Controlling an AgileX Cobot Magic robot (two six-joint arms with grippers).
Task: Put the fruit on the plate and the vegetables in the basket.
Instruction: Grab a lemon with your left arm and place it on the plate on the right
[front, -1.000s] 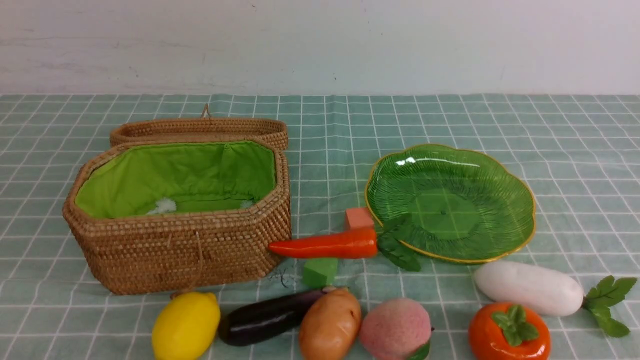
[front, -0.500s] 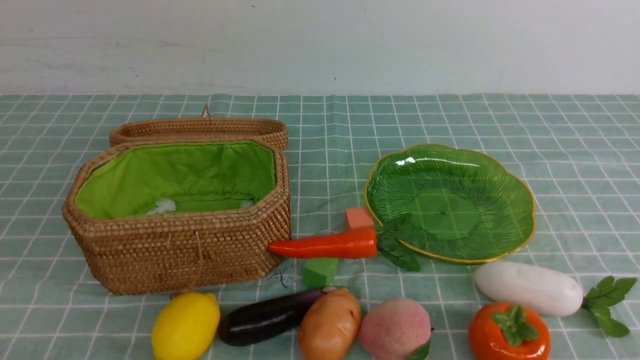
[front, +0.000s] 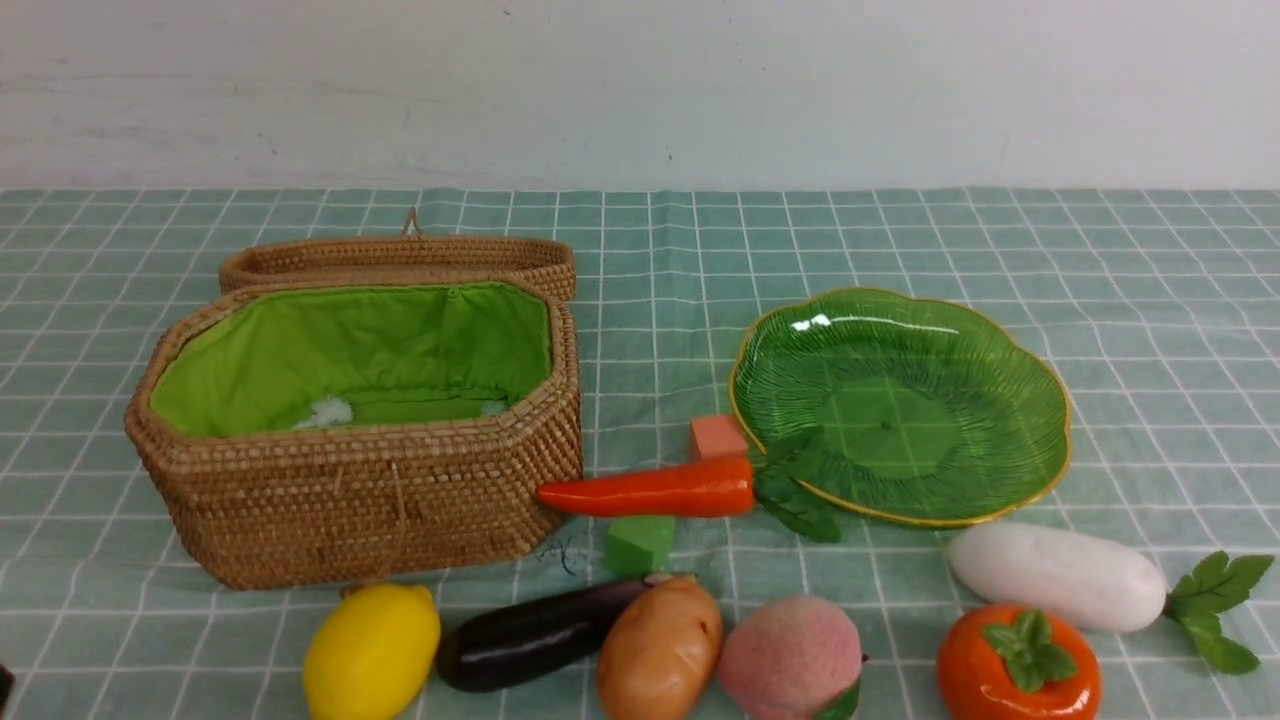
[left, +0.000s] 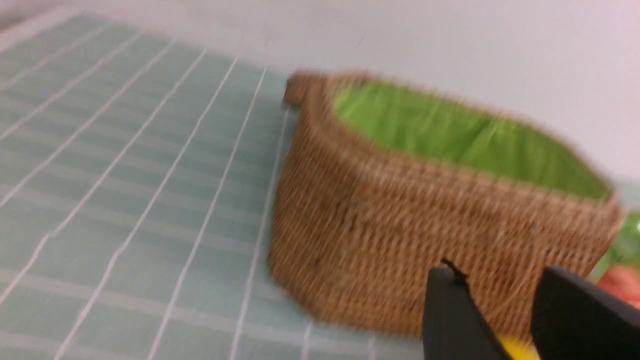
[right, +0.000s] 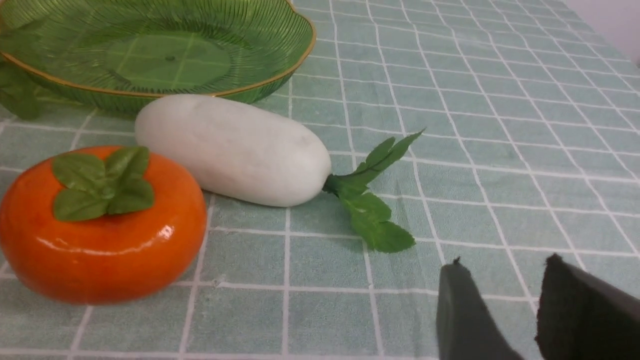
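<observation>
We note left arm (front: 3, 688) newly at front-view edge, its wrist view blurred: approach begun. Left gripper (left: 497, 282) parted, empty, near lemon (front: 372, 652). Right gripper (right: 500, 277) parted, empty. Plate (front: 900, 310) and basket (front: 360, 500) unfilled.

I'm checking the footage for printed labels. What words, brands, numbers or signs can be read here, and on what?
None: no readable text shows on the basket, the plate, the fruit, the vegetables or the tablecloth. The left wrist view is too blurred to read.
</observation>
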